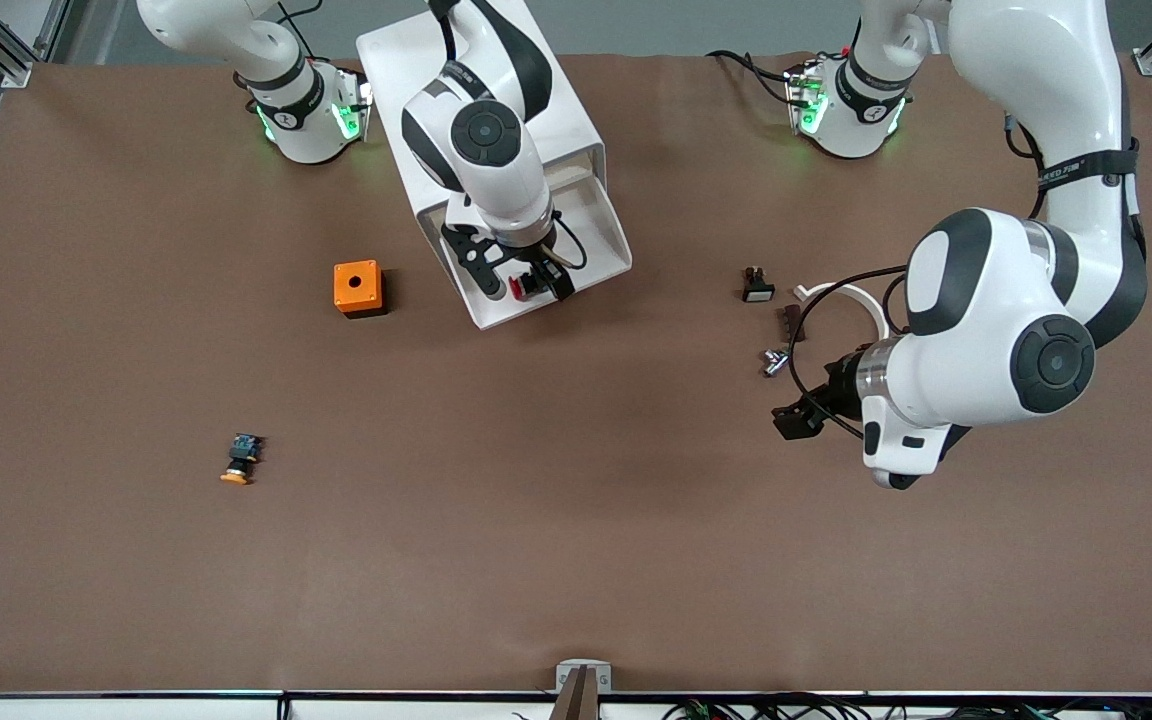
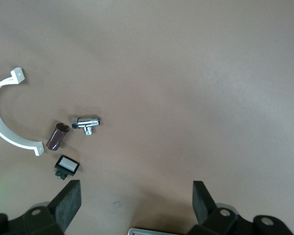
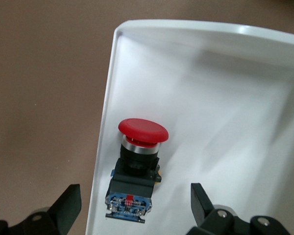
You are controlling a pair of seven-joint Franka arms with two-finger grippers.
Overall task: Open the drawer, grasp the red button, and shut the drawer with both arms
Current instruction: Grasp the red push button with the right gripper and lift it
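Note:
The white drawer (image 1: 598,232) stands pulled out of the white cabinet (image 1: 401,70), toward the front camera. The red-capped button (image 1: 516,287) lies on its side in the drawer by the side wall; the right wrist view shows its red cap (image 3: 143,129), black body and bluish back. My right gripper (image 1: 526,280) hangs open just over the button, one finger on each side of it (image 3: 134,201), not touching it. My left gripper (image 1: 794,420) is open and empty over bare table toward the left arm's end (image 2: 136,197).
An orange cube with a hole (image 1: 357,288) sits beside the drawer toward the right arm's end. An orange-capped button (image 1: 239,460) lies nearer the front camera. By the left gripper lie a white curved clamp (image 2: 0,122), a brown cylinder (image 2: 57,136), a chrome fitting (image 2: 85,122) and a small white-topped switch (image 2: 67,166).

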